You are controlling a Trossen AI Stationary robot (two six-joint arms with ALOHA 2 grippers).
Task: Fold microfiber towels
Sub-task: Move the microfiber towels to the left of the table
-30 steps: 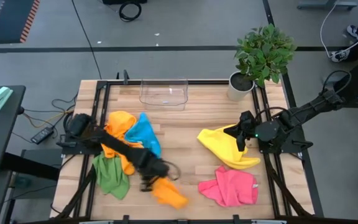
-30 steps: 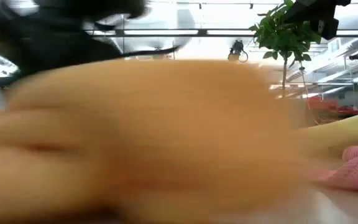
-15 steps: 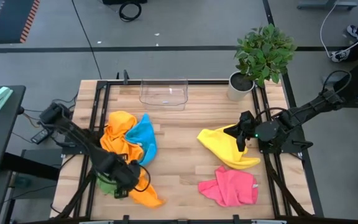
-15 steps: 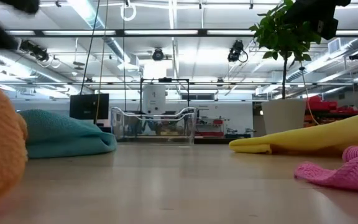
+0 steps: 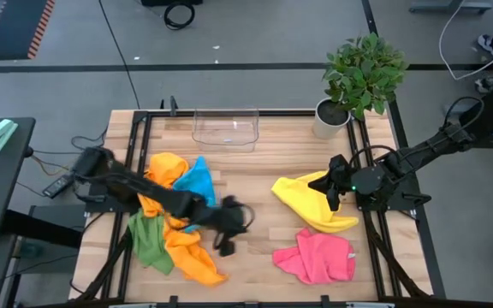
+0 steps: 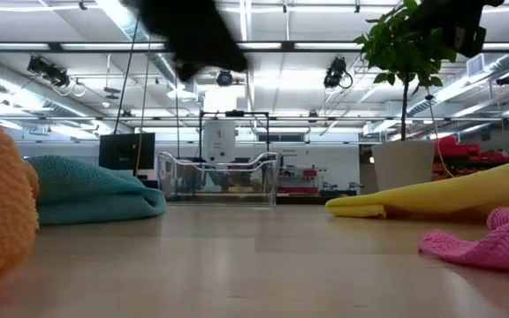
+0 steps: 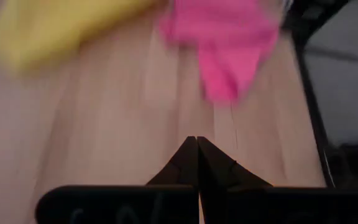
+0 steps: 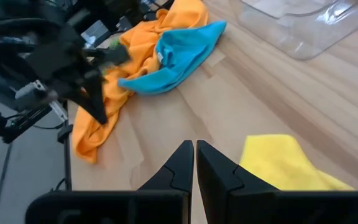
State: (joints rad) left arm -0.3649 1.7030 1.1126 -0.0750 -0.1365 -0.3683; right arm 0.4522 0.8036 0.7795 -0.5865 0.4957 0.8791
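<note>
Left gripper [image 5: 226, 233]: fingers pressed together, empty, above bare table [image 5: 255, 184] just beside the orange towel [image 5: 197, 263]. Right gripper [image 5: 330, 192]: fingers nearly together; whether they pinch the yellow towel [image 5: 311, 205] below cannot be told. Beyond the orange towel lie the blue towel [image 5: 197, 186] and green towel [image 5: 151, 241]; the pink towel [image 5: 317, 257] lies well apart. Recommended: open the fingers before descending, pinch one corner only, and draw the towel flat before folding.
</note>
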